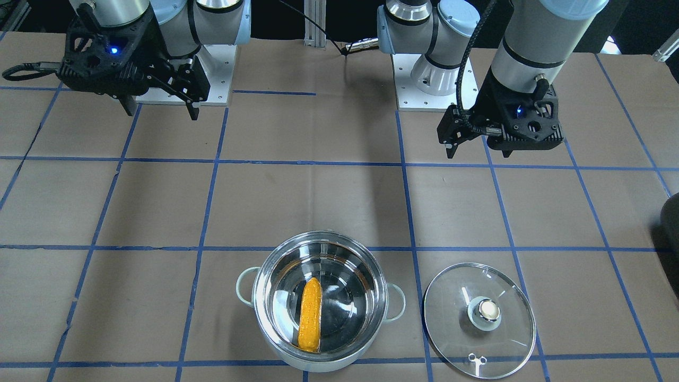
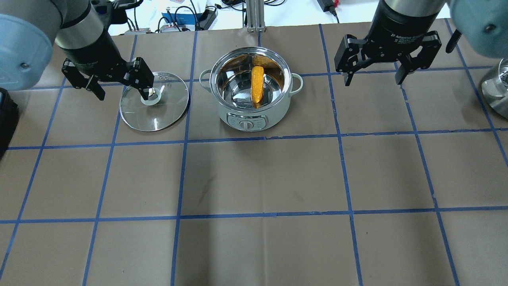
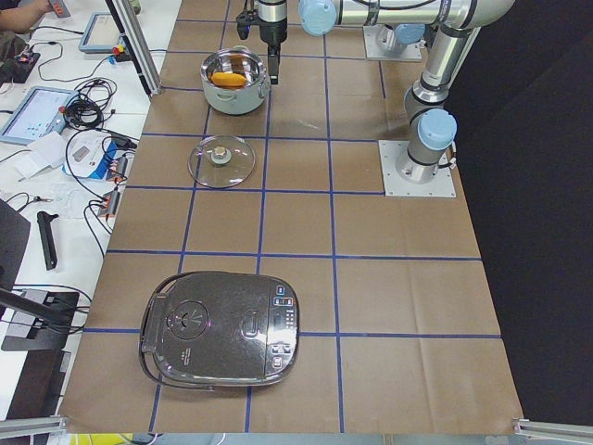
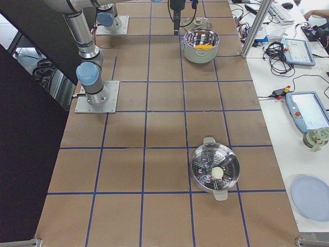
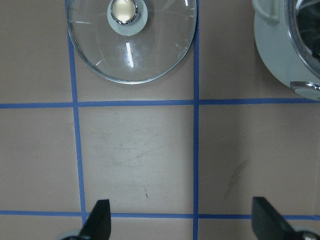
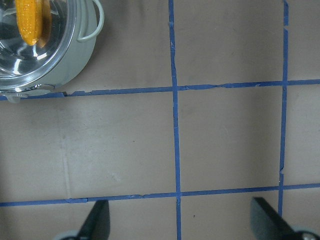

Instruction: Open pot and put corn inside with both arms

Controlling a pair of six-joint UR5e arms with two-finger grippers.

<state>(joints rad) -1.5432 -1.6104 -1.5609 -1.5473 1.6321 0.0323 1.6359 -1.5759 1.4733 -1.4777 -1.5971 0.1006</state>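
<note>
The steel pot (image 1: 261,310) stands open near the table's far edge, also in the overhead view (image 2: 251,115). The yellow corn (image 1: 310,321) lies inside it on the bottom, also in the overhead view (image 2: 257,86) and in the right wrist view (image 6: 29,22). The glass lid (image 1: 456,318) lies flat on the table beside the pot, on my left side (image 2: 166,107). My left gripper (image 1: 477,151) is open and empty, raised above the table on the robot's side of the lid (image 5: 150,55). My right gripper (image 1: 162,111) is open and empty, raised well clear of the pot.
A dark rice cooker (image 3: 222,329) sits at the table's left end. A steel steamer pot (image 4: 215,167) sits toward the right end. A pale blue plate (image 4: 311,198), tablets and cables lie on the side bench beyond the table.
</note>
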